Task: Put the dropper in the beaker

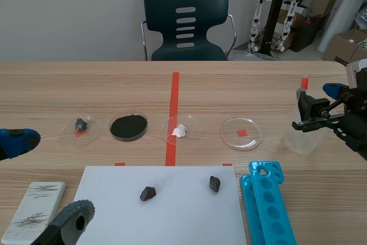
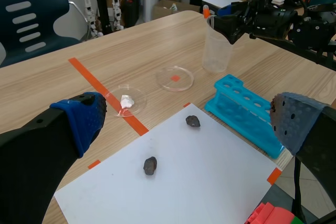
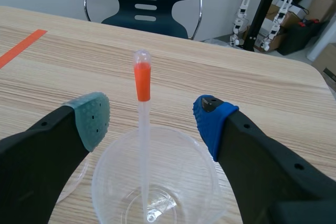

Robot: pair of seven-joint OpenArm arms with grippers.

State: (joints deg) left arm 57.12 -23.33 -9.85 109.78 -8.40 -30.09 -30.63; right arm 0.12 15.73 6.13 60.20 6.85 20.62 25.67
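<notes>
Right gripper (image 3: 152,118) is spread wide just above the beaker (image 3: 202,156), and we see one pad on either side of the dropper (image 3: 143,145) with clear air between each pad and the stem. Nothing is pinched. The dropper is in the beaker, its tip down on the clear floor of the vessel, standing close to upright, and its stem crosses the rim on the side away from the gripper.

Room to move, then: beyond the beaker we have bare tabletop (image 3: 252,87) running to its far edge, where the corner rounds off. Toward the middle of the tabletop from the beaker sits a petri dish (image 1: 241,133), near but apart. On the robot's side of the beaker lies a blue rack (image 1: 266,205), also apart from it.

Now the dropper itself: a thin, see-through stem, an orange-red band high up, and a small clear cap above that band. The beaker is clear plastic, wide-mouthed and upright.

Left gripper (image 2: 189,121) hangs with its fingers far apart too, holding nothing, well away from the beaker.
</notes>
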